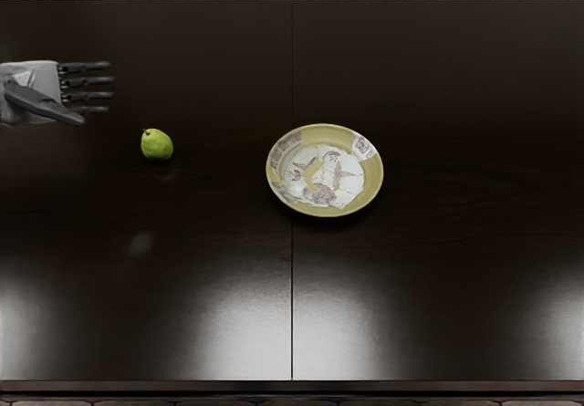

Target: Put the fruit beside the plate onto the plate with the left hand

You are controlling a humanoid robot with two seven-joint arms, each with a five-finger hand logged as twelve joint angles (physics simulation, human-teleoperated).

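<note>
A small green pear [156, 144] lies on the dark table, left of a yellow-rimmed plate [369, 187] with a patterned white centre. The plate holds nothing. My left hand [80, 93] comes in at the far left edge, up and to the left of the pear and well apart from it. Its fingers are stretched out flat toward the right, with the thumb below them, holding nothing. The right arm does not show.
The dark glossy table [438, 315] fills the view, with a seam running down its middle. A pale wall strip runs along the back edge. Nothing else stands on the table.
</note>
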